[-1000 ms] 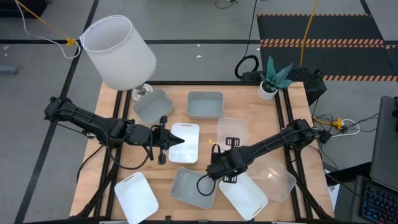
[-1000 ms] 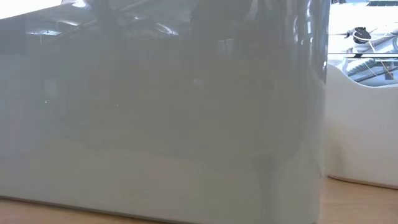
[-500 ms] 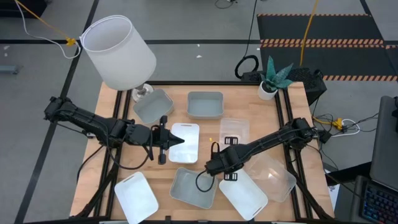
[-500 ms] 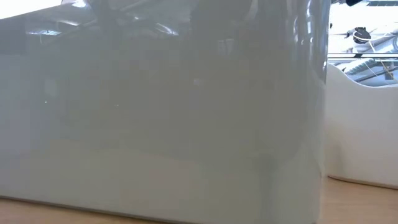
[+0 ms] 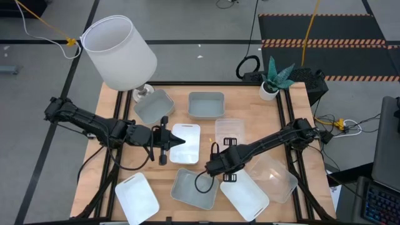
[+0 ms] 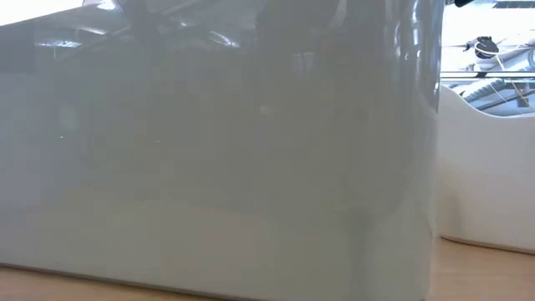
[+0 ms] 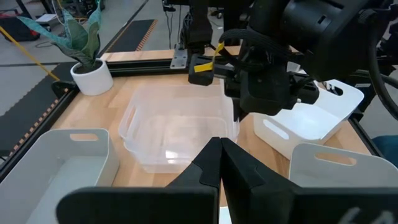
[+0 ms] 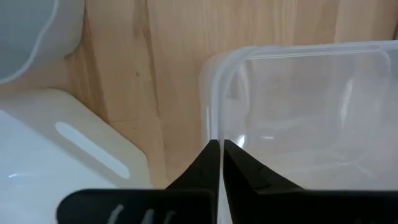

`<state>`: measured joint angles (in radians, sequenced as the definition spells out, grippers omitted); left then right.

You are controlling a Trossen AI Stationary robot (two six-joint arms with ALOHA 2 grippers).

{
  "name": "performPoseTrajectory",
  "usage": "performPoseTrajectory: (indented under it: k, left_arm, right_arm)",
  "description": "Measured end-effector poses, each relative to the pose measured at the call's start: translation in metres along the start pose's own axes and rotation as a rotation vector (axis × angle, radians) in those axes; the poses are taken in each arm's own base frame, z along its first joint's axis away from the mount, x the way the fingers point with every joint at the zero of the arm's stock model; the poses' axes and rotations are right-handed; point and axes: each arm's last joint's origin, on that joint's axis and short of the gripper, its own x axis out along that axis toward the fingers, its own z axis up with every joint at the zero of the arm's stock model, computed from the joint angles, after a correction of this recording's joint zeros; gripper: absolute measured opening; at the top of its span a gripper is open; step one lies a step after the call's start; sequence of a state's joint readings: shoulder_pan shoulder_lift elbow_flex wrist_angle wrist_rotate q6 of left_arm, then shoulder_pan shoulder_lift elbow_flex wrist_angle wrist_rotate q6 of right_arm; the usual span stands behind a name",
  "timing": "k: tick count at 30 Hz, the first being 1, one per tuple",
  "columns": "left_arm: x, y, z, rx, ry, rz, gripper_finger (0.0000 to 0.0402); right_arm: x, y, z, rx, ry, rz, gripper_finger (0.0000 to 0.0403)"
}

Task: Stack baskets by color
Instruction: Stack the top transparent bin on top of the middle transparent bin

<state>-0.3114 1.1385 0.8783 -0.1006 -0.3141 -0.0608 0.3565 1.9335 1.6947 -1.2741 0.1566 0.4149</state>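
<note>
Several shallow baskets lie on the wooden table. Grey-blue ones sit at the far left [image 5: 154, 106], far middle [image 5: 206, 105] and near middle [image 5: 195, 187]. White ones sit at the middle [image 5: 186, 142], near left [image 5: 137, 197] and near right [image 5: 245, 194]. A clear basket [image 5: 230, 130] stands right of centre, another [image 5: 275, 178] at the near right. My right gripper [image 8: 219, 146] points down, shut on the central clear basket. My left gripper [image 5: 178, 141] is shut and hovers over the middle white basket's left end, touching nothing. My right gripper pinches the clear basket's wall at the rim [image 8: 212, 124] between its two fingers, close to a rounded corner on its near left side [image 7: 231, 121]. The fingers come from above, pointing down. Whether the basket is off the table, I cannot tell.
A big white lampshade [image 5: 119, 50] overhangs the far left corner and a small potted plant [image 5: 270, 87] stands at the far right. In the low view a grey-blue basket wall [image 6: 217, 150] fills the picture, with a white basket [image 6: 493, 167] beside it.
My right gripper has sunk a little and shifted slightly toward the table's left edge, staying shut. The clear basket it holds has moved a little leftward with it.
</note>
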Motion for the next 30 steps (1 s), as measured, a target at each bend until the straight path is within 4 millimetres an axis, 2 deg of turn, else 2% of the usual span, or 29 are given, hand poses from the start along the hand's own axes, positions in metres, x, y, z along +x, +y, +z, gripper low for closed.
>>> performPoseTrajectory:
  k: [19, 30]
  left_arm:
    - [0.0000, 0.0001, 0.0000, -0.002, 0.000, 0.001, 0.0008]
    - [0.0000, 0.0000, 0.0000, -0.003, 0.000, 0.000, 0.0008]
  right_arm:
    - [-0.0001, 0.0011, 0.0021, -0.005, -0.022, 0.010, 0.0005]
    - [0.0003, 0.0022, 0.0039, -0.010, -0.041, 0.017, 0.0078]
